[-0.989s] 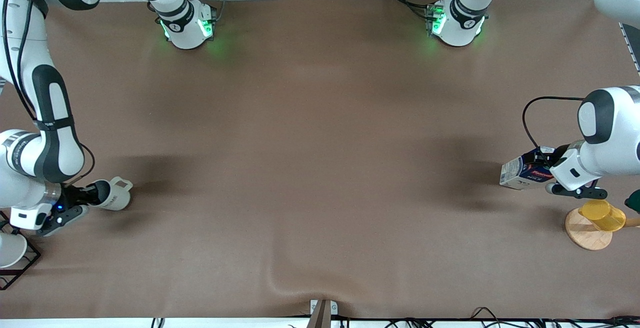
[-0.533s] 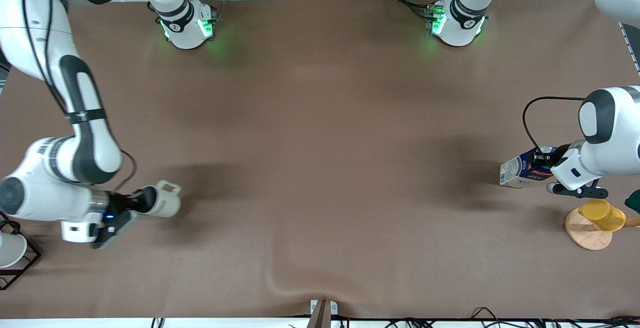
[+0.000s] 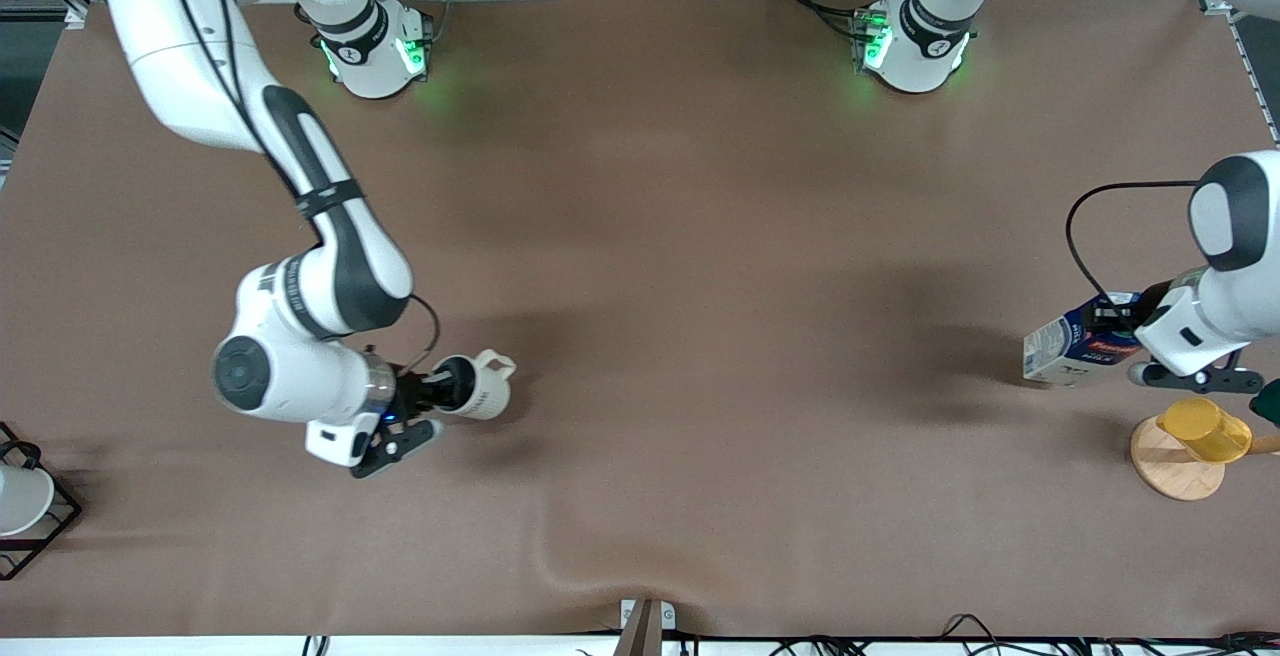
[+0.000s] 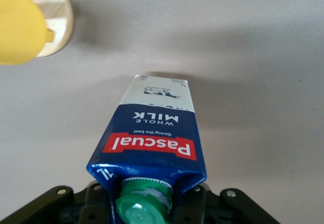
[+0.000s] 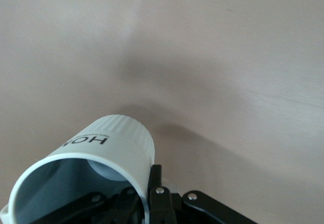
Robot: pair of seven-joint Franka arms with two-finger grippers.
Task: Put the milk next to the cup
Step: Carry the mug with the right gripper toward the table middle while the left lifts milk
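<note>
Front view: the right gripper is clenched on the rim of the cup, carried tilted on its side above the brown table, toward the right arm's end. The left gripper grasps the milk by its top, tilted, above the table beside the yellow cup, which hangs on a wooden mug stand with a round base. The milk is well apart from the cup.

Left wrist view: the left gripper pinches the milk at its gable, green cap nearest the lens; the yellow cup hangs near.

Right wrist view: the right gripper clamps the wall of the cup, dark lettering on its side.
</note>
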